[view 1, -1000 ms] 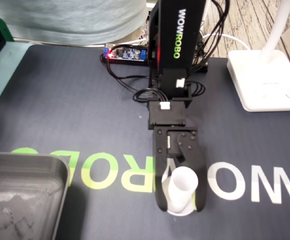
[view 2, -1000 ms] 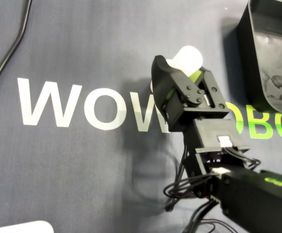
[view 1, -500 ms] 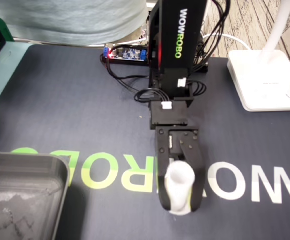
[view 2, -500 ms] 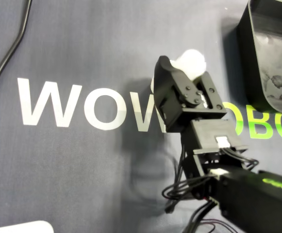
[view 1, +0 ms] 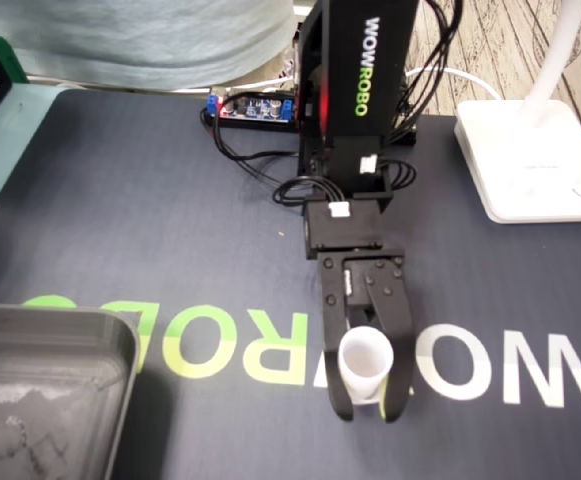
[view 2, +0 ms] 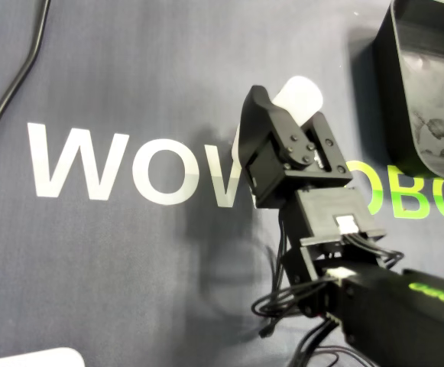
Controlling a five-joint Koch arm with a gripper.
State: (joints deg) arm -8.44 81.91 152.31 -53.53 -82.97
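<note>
**Item 1: white cup** (view 1: 365, 358). Small, upright, mouth up. Sits between the gripper jaws over the "WOWROBO" lettering on the dark mat (view 1: 150, 200). In the fixed view it is at approx. 6 o'clock from the arm's upright. Overhead view: cup (view 2: 298, 93) shows at 12 o'clock past the jaw tips. Can't tell whether its base touches the mat.

**Item 2: gripper** (view 1: 367, 408). Jaws are narrowed onto the cup, one on each side wall, so the cup is held. Side grip prob. chosen to keep the mouth level and the thin wall uncrushed.

**Item 3: arm pose.** Reached fwd and low from the base, forearm roughly along the 12–6 line in the fixed view. Wrist pitched down, jaws pointing toward 6 o'clock. Wires loop at the wrist joint.

**Item 4: grey tray** (view 1: 60, 318). Approx. 9 o'clock from the gripper and well apart from it. Likely drop-off spot, as it is open-topped and within swing reach.

**Item 5: misc.** Lamp base (view 1: 525, 160) at 1–2 o'clock, controller board (view 1: 255, 108) at 11 o'clock. Both clear of the work.
</note>
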